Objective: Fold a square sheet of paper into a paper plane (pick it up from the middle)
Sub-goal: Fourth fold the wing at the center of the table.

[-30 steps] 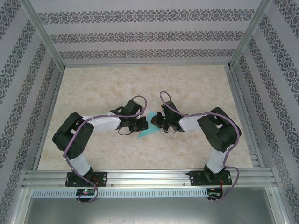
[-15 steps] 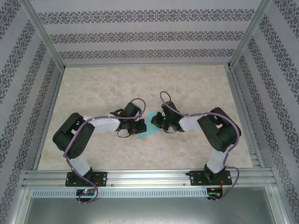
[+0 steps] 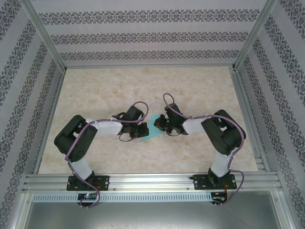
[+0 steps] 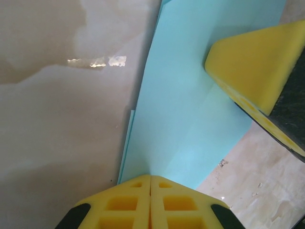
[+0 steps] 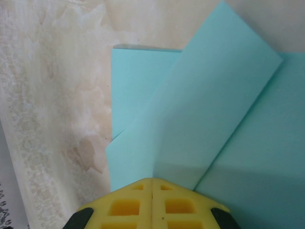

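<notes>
While the left gripper [image 4: 150,177] and right gripper [image 5: 151,180] are both closed, tips down on the part-folded blue sheet [image 4: 186,119] mid-tabletop [image 3: 200,86], well off every edge, danger looms: any sideways drag could skid the thin paper, skewing the crease or springing the fold open!

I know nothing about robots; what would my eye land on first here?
The folded light-blue paper in the middle of the marbled table stands out brightest. The black left arm and right arm reach in from either side, their yellow-padded jaws shut on it.
</notes>
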Robot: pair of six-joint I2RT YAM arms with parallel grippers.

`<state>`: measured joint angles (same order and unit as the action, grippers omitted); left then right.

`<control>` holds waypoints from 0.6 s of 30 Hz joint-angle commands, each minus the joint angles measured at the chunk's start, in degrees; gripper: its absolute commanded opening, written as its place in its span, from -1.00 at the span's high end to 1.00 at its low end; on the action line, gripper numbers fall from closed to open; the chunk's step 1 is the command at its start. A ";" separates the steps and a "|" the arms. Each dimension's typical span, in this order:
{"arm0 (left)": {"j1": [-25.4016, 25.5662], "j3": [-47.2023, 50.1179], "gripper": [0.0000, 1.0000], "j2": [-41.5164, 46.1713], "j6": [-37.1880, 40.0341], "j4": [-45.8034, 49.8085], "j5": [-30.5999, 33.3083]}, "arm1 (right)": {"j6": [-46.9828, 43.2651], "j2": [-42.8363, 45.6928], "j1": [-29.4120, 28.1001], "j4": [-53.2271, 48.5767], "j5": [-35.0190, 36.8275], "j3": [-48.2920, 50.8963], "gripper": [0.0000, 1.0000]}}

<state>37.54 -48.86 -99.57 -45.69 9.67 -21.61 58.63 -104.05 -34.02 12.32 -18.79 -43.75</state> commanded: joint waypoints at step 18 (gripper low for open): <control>0.17 1.66 0.67 3.62 3.11 5.06 -4.90 | -0.50 -5.54 0.28 -7.96 3.66 2.02 0.93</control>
<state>37.54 -48.14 -96.55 -44.23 12.08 -25.30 58.63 -104.55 -33.98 13.15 -19.27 -43.79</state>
